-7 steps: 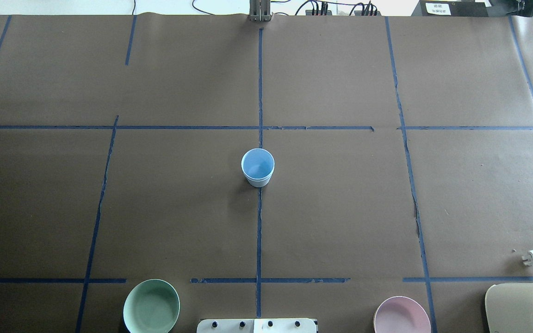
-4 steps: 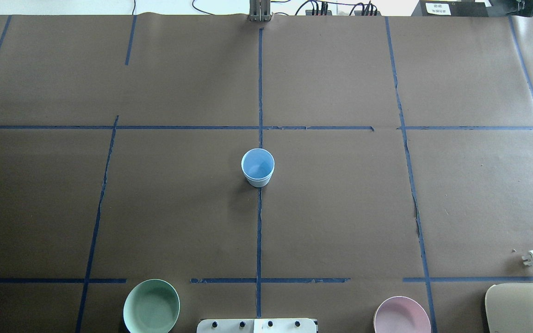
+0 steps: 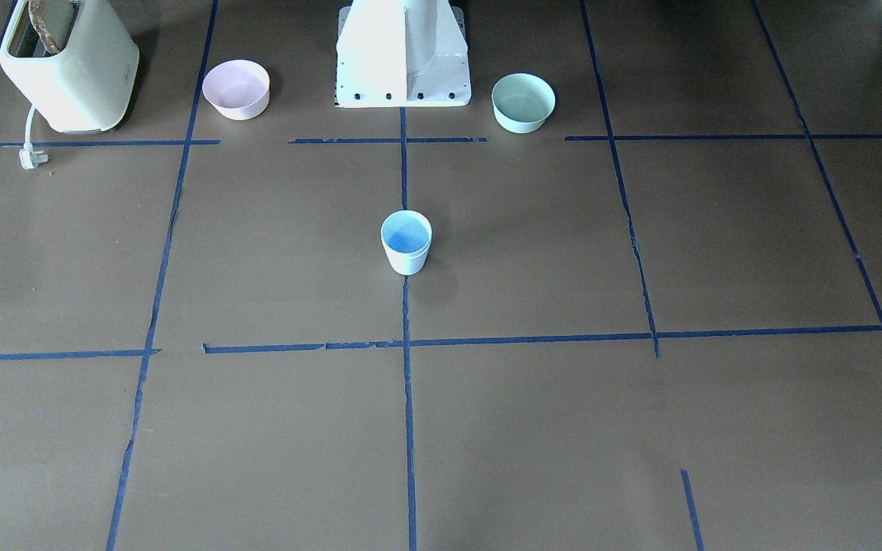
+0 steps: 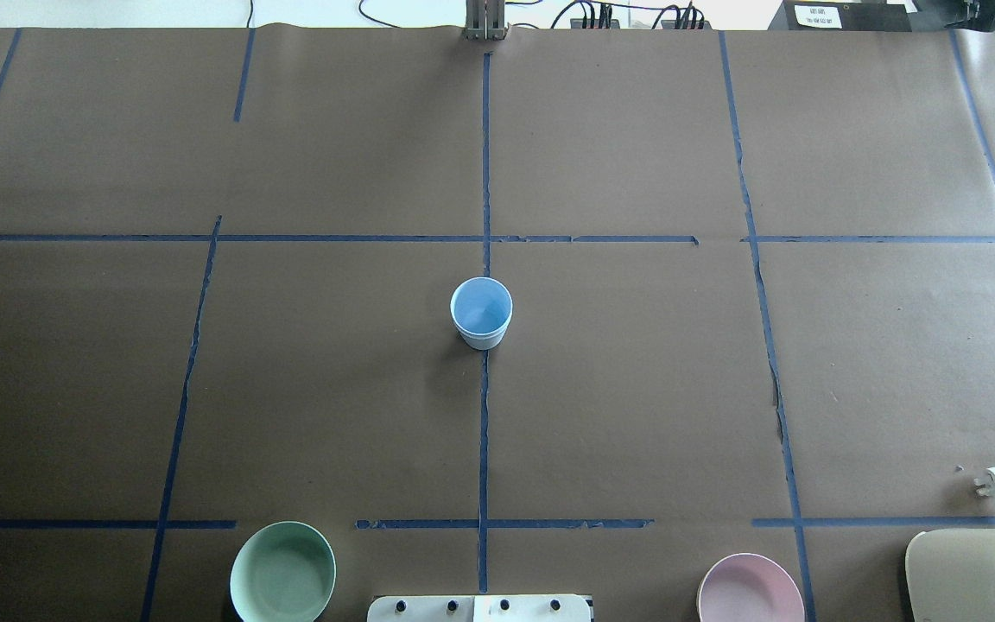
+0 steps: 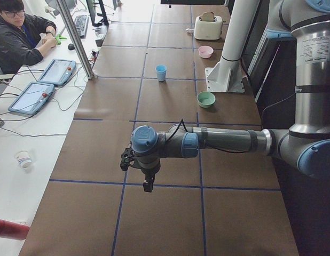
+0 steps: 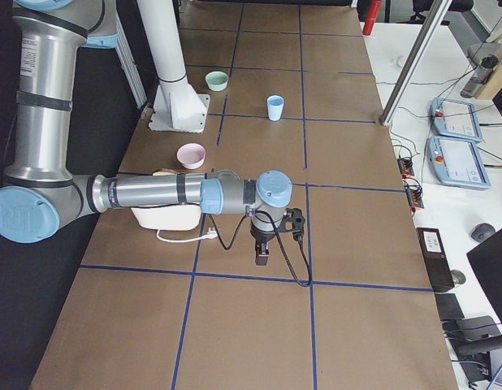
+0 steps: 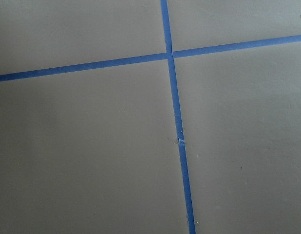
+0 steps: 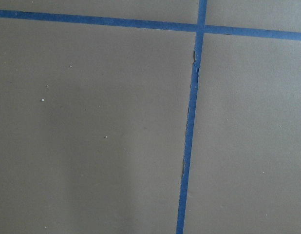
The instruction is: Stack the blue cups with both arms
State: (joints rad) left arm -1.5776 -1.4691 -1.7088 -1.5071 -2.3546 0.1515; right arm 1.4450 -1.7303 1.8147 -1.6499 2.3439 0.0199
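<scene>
One pale-blue cup (image 4: pixel 481 313) stands upright on the centre tape line of the brown table; it also shows in the front view (image 3: pixel 406 243) and in both side views (image 5: pixel 161 72) (image 6: pixel 274 107). I see only this one cup shape and cannot tell whether a second is nested in it. Neither arm is in the overhead or front view. The left gripper (image 5: pixel 148 185) hangs far from the cup near the table's left end. The right gripper (image 6: pixel 261 258) hangs near the right end. I cannot tell whether either is open or shut. Both wrist views show only paper and tape.
A mint-green bowl (image 4: pixel 282 572) and a pink bowl (image 4: pixel 750 590) sit either side of the white pedestal (image 3: pixel 403 53). A cream toaster (image 3: pixel 66 65) with its loose plug (image 4: pixel 994 482) is at the robot's right. An operator (image 5: pixel 21 37) sits beyond the far edge.
</scene>
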